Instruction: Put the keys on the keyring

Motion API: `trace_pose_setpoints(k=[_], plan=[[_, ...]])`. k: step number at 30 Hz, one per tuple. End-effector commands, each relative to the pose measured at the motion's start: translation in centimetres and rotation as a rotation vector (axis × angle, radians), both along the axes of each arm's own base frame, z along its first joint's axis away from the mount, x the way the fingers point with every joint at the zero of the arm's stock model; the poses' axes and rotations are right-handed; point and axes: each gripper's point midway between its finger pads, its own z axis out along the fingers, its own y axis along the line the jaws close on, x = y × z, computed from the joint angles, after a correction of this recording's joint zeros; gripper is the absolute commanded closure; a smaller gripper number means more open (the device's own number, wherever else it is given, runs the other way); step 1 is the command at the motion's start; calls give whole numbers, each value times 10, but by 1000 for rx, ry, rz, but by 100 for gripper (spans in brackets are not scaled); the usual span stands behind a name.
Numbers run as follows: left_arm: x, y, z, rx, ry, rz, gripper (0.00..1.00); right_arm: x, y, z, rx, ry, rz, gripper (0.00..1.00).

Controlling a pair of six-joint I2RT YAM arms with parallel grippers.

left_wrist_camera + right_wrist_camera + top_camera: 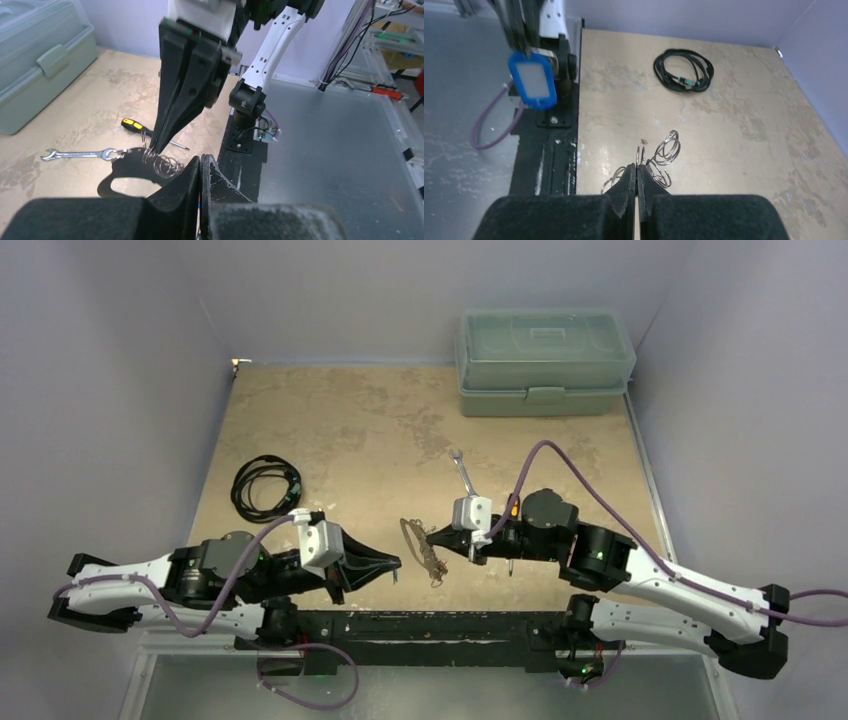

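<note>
Two sets of jaws pressed together: left gripper (200, 167) on blue key tag (532, 80), right gripper (637, 175) on keyring (132, 170).

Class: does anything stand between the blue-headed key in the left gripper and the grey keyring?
Nothing visible does. Only bare tan tabletop lies between the blue-headed key in the left gripper and the flat grey metal keyring; the right gripper pinches its wire rings with shut jaws from the opposite side.

Pale lavender walls (110, 360) box in a tan, blotchy tabletop (370, 420); a grey metal bench (340, 150) sits alongside.
</note>
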Motion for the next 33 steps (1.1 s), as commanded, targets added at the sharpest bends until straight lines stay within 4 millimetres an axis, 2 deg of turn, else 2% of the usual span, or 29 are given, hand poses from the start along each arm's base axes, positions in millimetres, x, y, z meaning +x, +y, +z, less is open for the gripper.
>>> trace_pose_setpoints(k=[1, 9, 19, 25, 30, 33], plan=[[-7, 5, 14, 1, 86, -21, 100, 11, 2, 2, -3, -128, -62, 100], [-14, 0, 15, 3, 176, -40, 100, 5, 10, -8, -69, -265, -56, 100], [-20, -3, 11, -29, 273, -46, 100, -5, 22, -2, -105, -437, -72, 100], [-5, -18, -21, 82, 314, 71, 100, -6, 16, 4, -100, -489, -90, 100], [-5, -33, -14, 93, 283, 62, 100, -3, 12, 1, -126, -516, -95, 100], [5, -40, -22, 140, 260, 91, 100, -2, 10, -2, -148, -520, -96, 100]])
